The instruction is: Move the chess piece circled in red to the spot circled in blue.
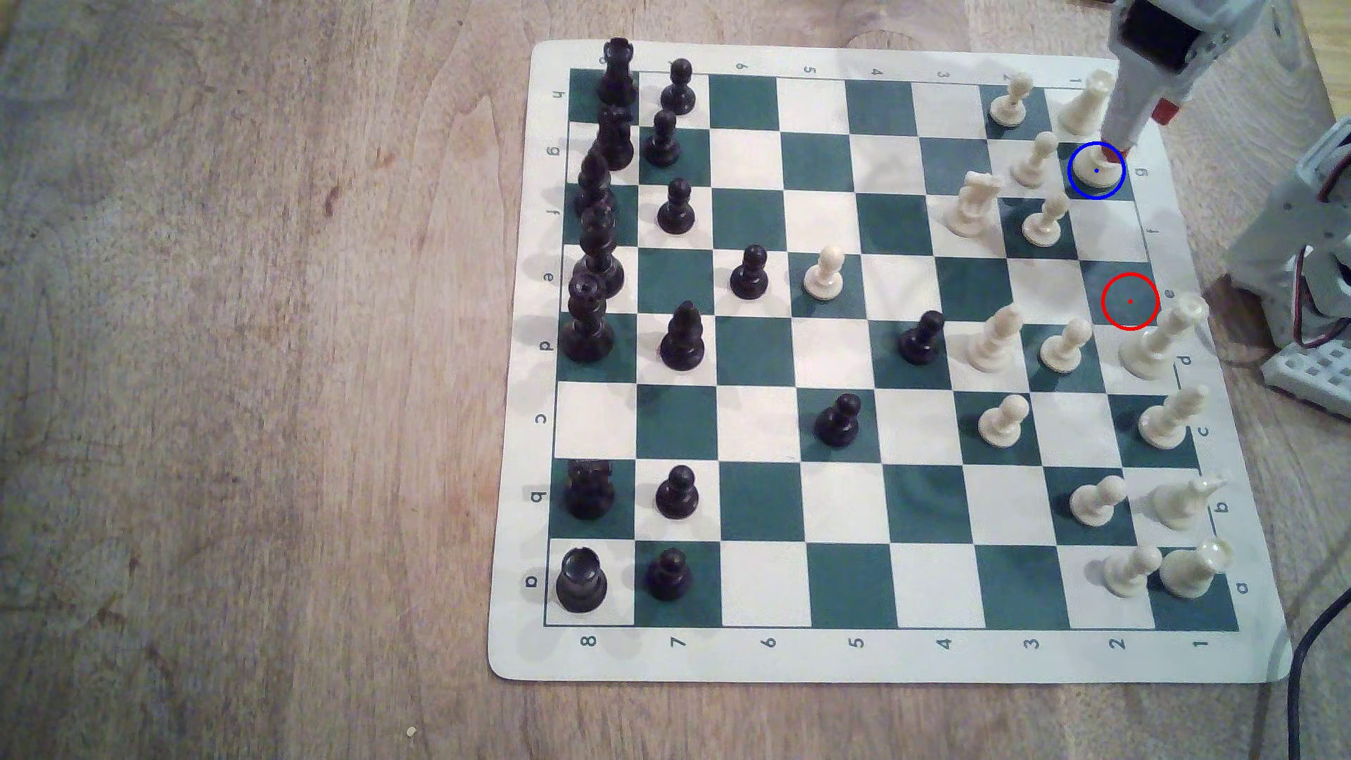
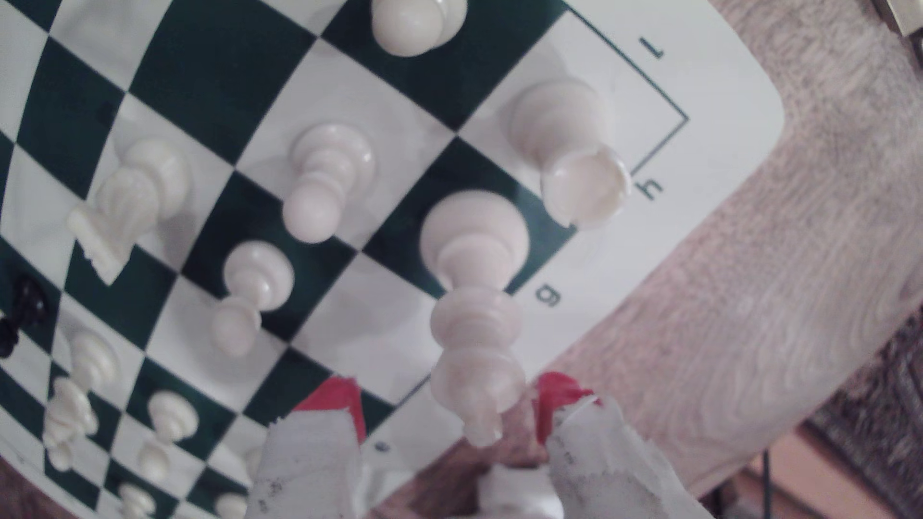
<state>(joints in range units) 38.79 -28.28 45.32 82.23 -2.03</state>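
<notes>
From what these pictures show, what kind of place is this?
Probably a home or hobby tabletop, not a factory. A roll-up chess mat lies on a worn wooden table, the gripper has fingers wrapped in tape, and loose wires hang at the arm's base.

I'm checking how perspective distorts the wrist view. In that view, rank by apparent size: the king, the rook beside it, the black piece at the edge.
1. King, though nearest the camera, so inflated.
2. Rook.
3. Black piece, cropped and farther off.
</notes>
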